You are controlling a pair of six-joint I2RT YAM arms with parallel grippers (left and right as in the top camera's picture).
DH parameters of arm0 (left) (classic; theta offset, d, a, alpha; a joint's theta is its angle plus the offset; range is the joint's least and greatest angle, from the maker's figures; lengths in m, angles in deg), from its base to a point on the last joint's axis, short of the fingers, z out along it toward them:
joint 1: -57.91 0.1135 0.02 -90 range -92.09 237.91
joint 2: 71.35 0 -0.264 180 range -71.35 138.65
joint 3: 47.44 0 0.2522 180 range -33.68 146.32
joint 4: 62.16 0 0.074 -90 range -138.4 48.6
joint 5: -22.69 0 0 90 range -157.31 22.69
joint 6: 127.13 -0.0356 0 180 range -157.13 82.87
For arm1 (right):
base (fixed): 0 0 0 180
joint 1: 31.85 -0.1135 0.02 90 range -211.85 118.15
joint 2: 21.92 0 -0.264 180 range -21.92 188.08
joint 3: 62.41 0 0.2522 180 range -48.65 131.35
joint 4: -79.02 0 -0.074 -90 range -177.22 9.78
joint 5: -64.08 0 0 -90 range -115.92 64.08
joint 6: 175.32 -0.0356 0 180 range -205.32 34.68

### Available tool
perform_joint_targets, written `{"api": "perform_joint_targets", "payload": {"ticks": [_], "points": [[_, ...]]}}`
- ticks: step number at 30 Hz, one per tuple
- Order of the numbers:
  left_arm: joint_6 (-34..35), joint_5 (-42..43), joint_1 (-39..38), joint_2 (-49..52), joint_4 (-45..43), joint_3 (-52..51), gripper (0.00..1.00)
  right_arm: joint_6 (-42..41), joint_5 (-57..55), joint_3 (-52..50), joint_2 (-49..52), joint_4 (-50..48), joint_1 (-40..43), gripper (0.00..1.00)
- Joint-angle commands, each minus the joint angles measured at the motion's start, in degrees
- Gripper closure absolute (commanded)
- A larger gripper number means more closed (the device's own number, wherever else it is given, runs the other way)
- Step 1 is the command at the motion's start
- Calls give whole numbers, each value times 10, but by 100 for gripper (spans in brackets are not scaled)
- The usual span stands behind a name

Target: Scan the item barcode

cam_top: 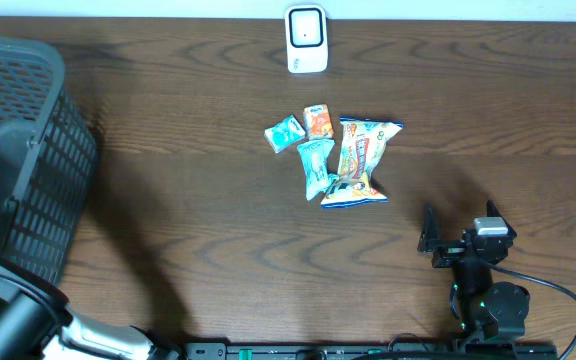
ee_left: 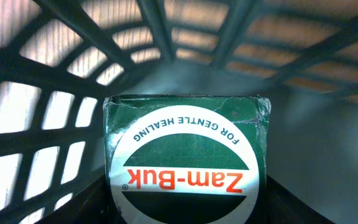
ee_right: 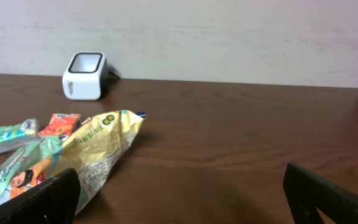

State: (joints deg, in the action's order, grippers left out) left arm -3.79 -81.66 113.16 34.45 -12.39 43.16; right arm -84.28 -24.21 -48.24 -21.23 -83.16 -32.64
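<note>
Woodgrain runs dark and glossy across the table (cam_top: 188,220), and at its far edge stands the scanner (cam_top: 306,38), a small white rounded block with a dark window on its face.

Nearer the robot than the scanner lies a loose heap of snacks. There is a long crinkled foil bag (cam_top: 361,160) in yellow and orange with blue ends, two soft teal packets (cam_top: 285,133) (cam_top: 316,165), and a little orange packet (cam_top: 318,122) touching the bag's top corner.

Far to the left of the scanner sits a grey-green plastic basket (cam_top: 28,170), its walls an open lattice of square holes. The left arm (cam_top: 11,314) reaches down into it. Its wrist camera is filled by a green cardboard Zam-Buk box (ee_left: 185,162), flat-faced with a white oval label and scuffed, whitened corners, set against the basket's ribs. Its dark fingertips are at the box's sides, and the left pincer grips the box.

Right of the scanner and close to the robot's edge, the right pincer (cam_top: 456,228) hovers low with its black fingers (ee_right: 42,196) spread wide and nothing between them.
</note>
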Motion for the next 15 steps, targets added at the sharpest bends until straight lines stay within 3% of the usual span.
{"api": "perform_joint_targets", "payload": {"ticks": [1, 4, 5, 9, 15], "points": [[-3, 47, 2, -60, 0, 3, 43, -3, -1, -1, -3, 2, 4, 1], [0, 101, -1, -101, -6, 3, 43, -3, -1, -1, -3, 2, 4, 1], [28, 157, -9, -145, -17, 3, 42, -3, -1, -1, -3, 2, 4, 1], [76, 245, -29, -209, -49, 3, 42, -3, -1, -1, -3, 2, 4, 1], [158, 337, -98, -300, -125, 3, 42, -3, -1, -1, -3, 2, 4, 1]]}}
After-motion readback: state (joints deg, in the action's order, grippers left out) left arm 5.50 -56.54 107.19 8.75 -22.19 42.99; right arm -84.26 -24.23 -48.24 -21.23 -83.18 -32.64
